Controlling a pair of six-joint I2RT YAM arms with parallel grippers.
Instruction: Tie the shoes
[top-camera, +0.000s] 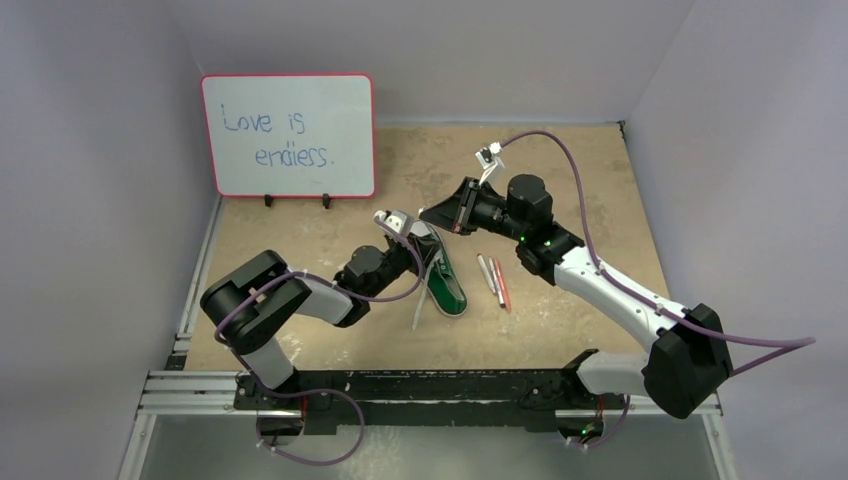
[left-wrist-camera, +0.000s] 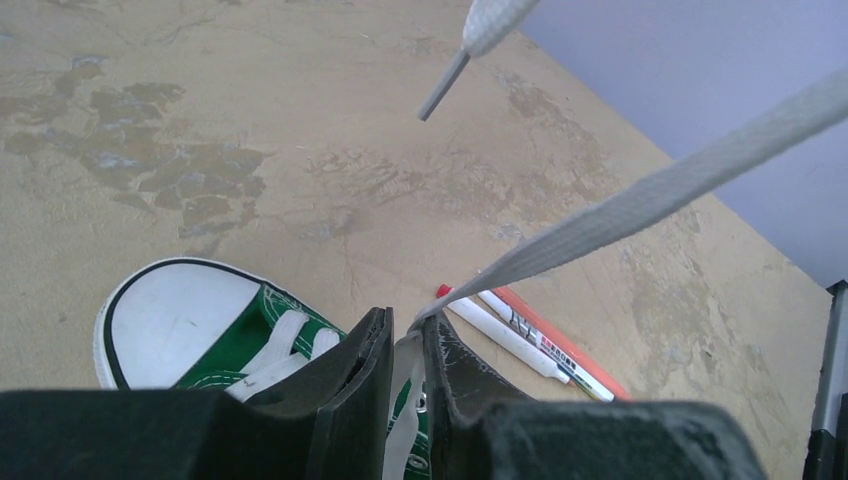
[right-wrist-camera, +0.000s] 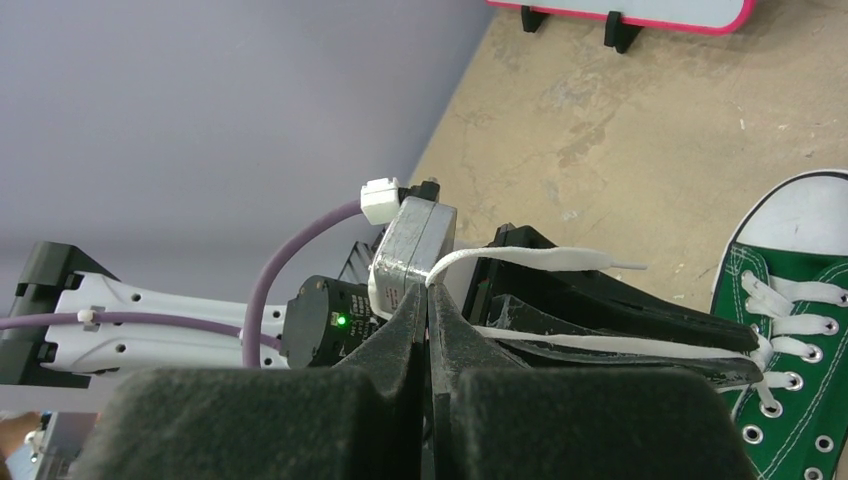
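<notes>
The green sneaker lies mid-table with its white toe cap toward the far side; it also shows in the left wrist view and the right wrist view. My left gripper is over the shoe's eyelets, slightly open around a white lace that runs taut up and to the right. My right gripper is just beyond the toe, shut on the same white lace, whose free end sticks out past the jaws. Another lace strand trails onto the table at the shoe's left.
Red and white pens lie just right of the shoe. A pink-framed whiteboard stands at the back left. Grey walls close in the table at the left, right and back.
</notes>
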